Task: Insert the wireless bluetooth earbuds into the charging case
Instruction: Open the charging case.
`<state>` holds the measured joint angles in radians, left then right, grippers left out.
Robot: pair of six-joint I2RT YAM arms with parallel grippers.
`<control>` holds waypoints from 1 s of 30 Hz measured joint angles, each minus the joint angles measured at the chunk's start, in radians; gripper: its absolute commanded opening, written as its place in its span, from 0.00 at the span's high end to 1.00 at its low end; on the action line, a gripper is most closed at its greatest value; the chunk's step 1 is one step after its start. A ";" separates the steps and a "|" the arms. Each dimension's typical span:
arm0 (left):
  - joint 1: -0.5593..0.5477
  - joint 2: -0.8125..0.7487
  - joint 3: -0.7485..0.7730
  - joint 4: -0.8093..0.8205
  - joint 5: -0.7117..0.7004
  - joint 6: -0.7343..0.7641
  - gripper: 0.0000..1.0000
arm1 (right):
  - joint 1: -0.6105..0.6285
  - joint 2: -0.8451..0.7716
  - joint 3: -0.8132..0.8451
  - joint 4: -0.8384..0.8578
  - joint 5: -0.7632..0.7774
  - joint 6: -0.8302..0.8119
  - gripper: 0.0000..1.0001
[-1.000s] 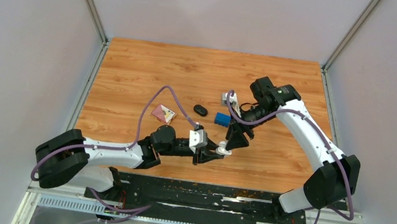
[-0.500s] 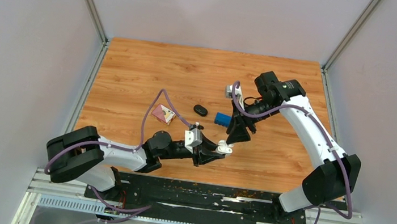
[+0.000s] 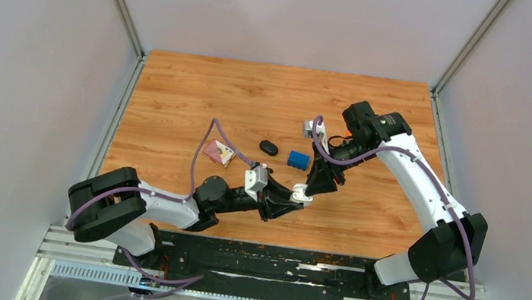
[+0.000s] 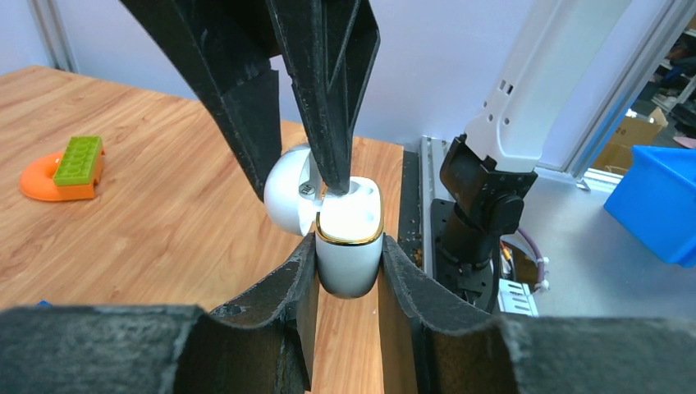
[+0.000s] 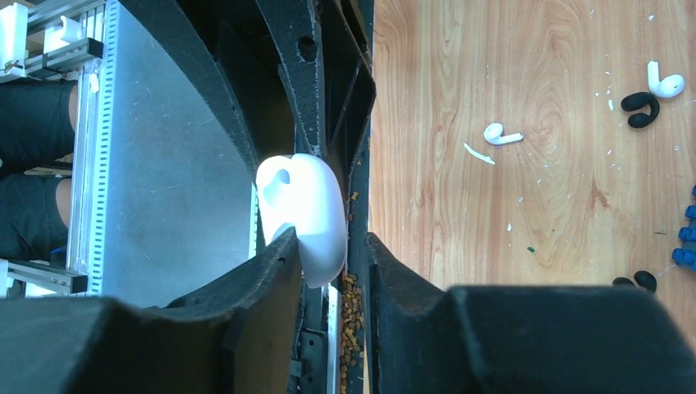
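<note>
Moved: our left arm (image 3: pixel 164 206) has drawn its elbow in along the near edge, and the right arm (image 3: pixel 414 168) has edged its wrist toward the right edge. The case (image 3: pixel 302 195) has barely shifted.
Meaning: we judge this to be steadying the open case, not loading it yet. We see no bud seated in it.
Left gripper (image 4: pixel 348 261): clamped on the case body, mouth up, above the middle of the near edge.
Right gripper (image 5: pixel 328 238): fingers a little apart, straddling the lid (image 4: pixel 283 197), with one tip at the mouth. We cannot tell whether they pinch anything.
Earbuds (image 5: pixel 501 134): lying on the table (image 3: pixel 201 88), well apart from the case and further in from the near edge.
Case: glossy white plastic, pebble-rounded, with a gold rim around the mouth and a domed, hollow lid.
Fingers: matt black and rough-surfaced.
Table: wood-grain laminate.
Buds: a bean-shaped head on a short stem.
</note>
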<state>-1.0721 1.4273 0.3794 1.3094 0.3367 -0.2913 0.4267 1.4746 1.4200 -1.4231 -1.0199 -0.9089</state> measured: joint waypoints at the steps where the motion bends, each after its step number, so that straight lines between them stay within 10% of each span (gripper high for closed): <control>1: 0.000 0.001 0.000 -0.004 -0.001 0.000 1.00 | 0.000 0.000 0.000 0.000 -0.002 0.001 0.76; 12: -0.001 0.004 0.022 -0.084 -0.026 -0.007 0.55 | 0.000 -0.005 0.000 0.015 0.043 0.004 0.94; 30: -0.020 0.002 0.050 -0.182 -0.025 0.053 0.51 | 0.008 -0.036 -0.010 0.034 0.111 0.029 0.97</control>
<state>-1.0920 1.4296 0.4290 1.1275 0.3119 -0.2386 0.4351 1.4384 1.4105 -1.3888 -0.9085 -0.8803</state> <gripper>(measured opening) 0.503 0.210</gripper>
